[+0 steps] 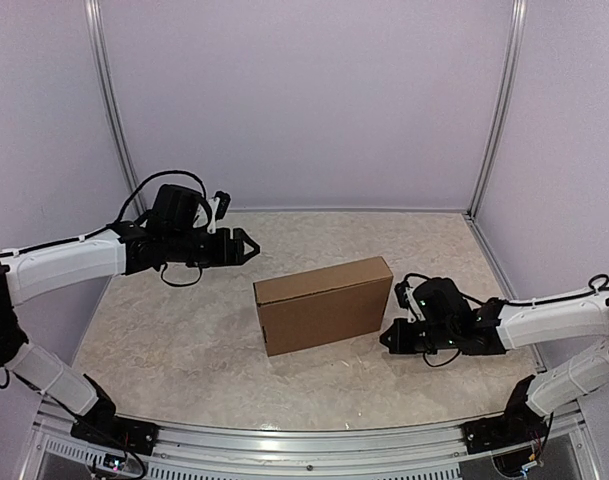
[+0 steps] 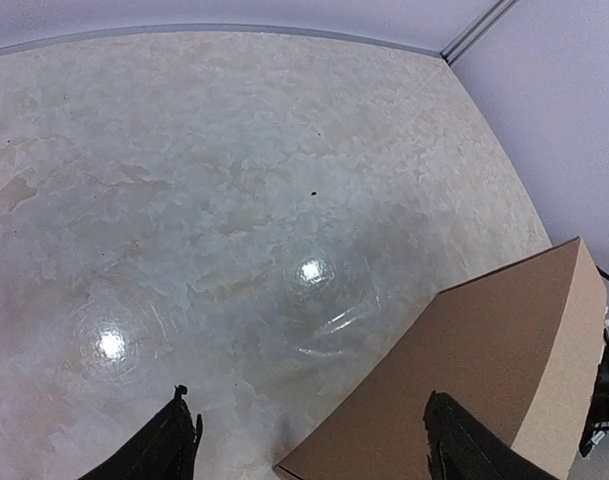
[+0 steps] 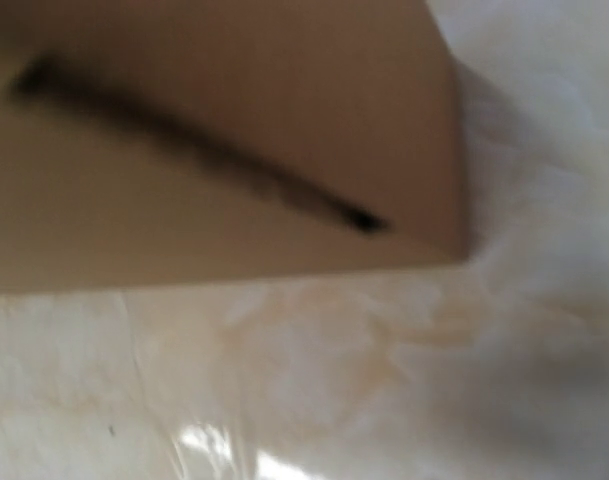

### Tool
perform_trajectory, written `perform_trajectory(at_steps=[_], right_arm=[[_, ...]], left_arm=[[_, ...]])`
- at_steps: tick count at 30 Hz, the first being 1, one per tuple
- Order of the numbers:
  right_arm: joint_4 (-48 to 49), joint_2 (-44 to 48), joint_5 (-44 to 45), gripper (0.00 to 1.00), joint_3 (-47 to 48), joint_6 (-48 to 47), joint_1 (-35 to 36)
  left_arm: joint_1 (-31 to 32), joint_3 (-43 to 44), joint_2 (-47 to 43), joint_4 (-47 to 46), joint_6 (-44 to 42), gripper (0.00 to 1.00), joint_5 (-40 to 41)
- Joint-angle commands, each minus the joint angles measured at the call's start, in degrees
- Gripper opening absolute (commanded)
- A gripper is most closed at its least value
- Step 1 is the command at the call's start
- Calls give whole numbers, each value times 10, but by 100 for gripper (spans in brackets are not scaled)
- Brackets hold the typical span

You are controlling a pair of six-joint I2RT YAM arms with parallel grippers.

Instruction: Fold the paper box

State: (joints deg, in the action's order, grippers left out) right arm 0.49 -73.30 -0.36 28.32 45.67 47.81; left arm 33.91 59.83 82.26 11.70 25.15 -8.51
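Observation:
The paper box (image 1: 324, 305) is a closed brown cardboard mailer that stands on its long edge in the middle of the table. My left gripper (image 1: 249, 246) hovers open and empty behind the box's left end. In the left wrist view (image 2: 306, 400) its jaws stand wide apart, with the box (image 2: 484, 370) under the right fingertip (image 2: 454, 440). My right gripper (image 1: 386, 337) sits low at the box's right end, close to it or touching it. The blurred right wrist view shows the box (image 3: 214, 130) with a dark slit (image 3: 184, 150), and no fingers.
The marbled tabletop (image 1: 184, 350) lies open on all sides of the box. Pale walls with metal posts (image 1: 109, 100) enclose the back and sides. The arm bases sit on the near rail (image 1: 304, 440).

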Motion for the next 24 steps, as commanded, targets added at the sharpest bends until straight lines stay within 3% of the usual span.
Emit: perform_trajectory(at_steps=[1, 8, 14, 24], right_arm=[[120, -57, -10, 0, 0, 50, -4], [219, -163, -8, 0, 35, 89, -3], [255, -233, -1, 0, 78, 101, -2], [314, -334, -15, 0, 163, 125, 3]], left_arm=[[0, 16, 15, 4, 6, 73, -43], [11, 11, 38, -7, 5, 49, -69], [15, -9, 47, -36, 26, 18, -109], [47, -29, 26, -45, 44, 6, -119]])
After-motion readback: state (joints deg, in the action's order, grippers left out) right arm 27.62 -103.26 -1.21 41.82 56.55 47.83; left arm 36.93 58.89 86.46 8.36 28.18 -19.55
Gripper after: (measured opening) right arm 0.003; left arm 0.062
